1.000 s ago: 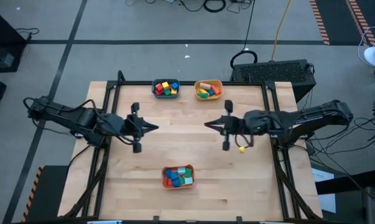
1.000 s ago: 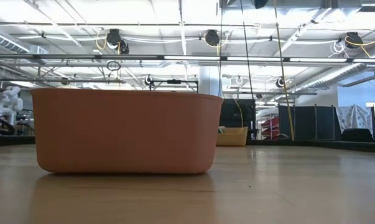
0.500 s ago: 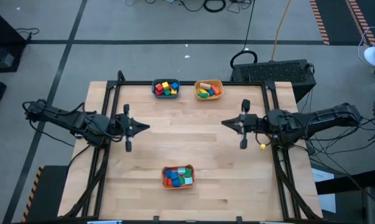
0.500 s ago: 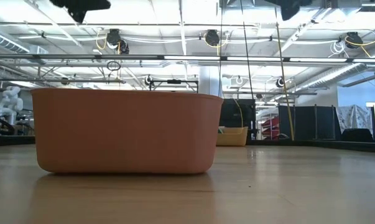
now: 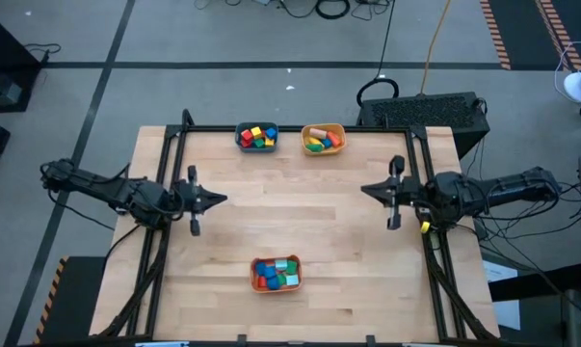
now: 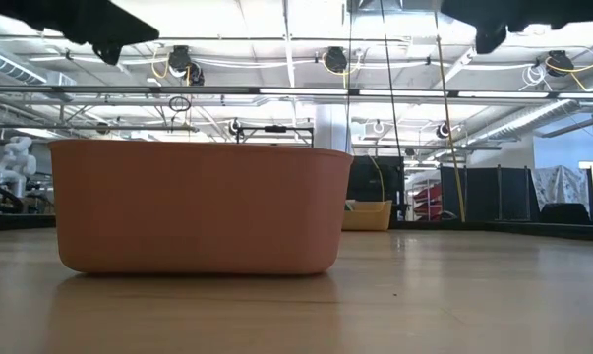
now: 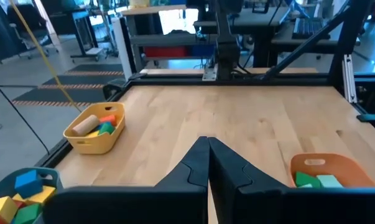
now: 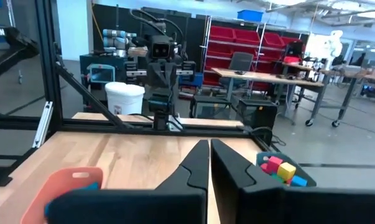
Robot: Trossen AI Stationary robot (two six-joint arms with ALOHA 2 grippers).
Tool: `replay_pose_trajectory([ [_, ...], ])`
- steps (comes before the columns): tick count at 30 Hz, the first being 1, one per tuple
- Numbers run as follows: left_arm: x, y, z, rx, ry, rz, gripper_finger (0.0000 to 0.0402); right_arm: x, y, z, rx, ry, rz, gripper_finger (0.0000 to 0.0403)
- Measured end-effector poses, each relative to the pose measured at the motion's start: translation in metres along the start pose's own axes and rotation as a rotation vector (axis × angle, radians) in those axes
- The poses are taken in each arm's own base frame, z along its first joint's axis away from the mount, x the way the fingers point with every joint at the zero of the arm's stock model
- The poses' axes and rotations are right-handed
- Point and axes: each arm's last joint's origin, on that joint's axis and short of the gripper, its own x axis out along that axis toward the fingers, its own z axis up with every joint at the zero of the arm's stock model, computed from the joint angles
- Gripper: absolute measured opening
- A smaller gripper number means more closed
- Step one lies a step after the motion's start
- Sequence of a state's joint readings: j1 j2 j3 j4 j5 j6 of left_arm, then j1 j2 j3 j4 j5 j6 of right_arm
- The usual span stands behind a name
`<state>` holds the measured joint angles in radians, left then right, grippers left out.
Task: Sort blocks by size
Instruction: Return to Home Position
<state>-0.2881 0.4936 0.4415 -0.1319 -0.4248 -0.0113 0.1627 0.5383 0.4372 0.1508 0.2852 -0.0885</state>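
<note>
Seen from above, the middle of the table [image 5: 290,207] lies bare, an open lane from 9 to 3 o'clock. The left gripper [image 5: 221,199], fingers pressed together, sits at 9 o'clock; the right gripper [image 5: 367,190], likewise closed, sits at 3. The orange bowl [image 5: 276,274] stands out of the way at 6 o'clock. The teal bowl [image 5: 257,137] and yellow bowl [image 5: 323,139] stand side by side at 12, against the black frame rail [image 5: 213,127].

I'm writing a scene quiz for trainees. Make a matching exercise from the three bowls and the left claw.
1 teal bowl
2 yellow bowl
3 orange bowl
4 left claw

A shut, over the table's left side, facing the right claw
B stands apart from the other bowls
C holds a plain wood piece
D beside the yellow bowl

Pairs: 1-D, 2-C, 3-B, 4-A
</note>
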Motion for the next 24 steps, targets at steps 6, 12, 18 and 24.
replay_pose_trajectory([
  [6,0.001,-0.001,-0.018,0.013,-0.051,-0.009,0.0006,-0.007,-0.002,-0.015,0.043,0.021,-0.031,0.0000],
  [12,0.001,0.000,-0.034,0.009,-0.082,-0.003,0.0006,-0.016,-0.004,-0.024,0.064,0.016,-0.062,0.0000],
  [18,-0.003,0.002,-0.039,-0.010,-0.104,-0.001,0.0006,-0.022,-0.004,-0.048,0.106,-0.003,-0.057,0.0000],
  [24,-0.008,0.005,-0.049,0.008,-0.127,0.015,0.0006,-0.030,-0.005,-0.061,0.129,-0.067,-0.051,0.0000],
])
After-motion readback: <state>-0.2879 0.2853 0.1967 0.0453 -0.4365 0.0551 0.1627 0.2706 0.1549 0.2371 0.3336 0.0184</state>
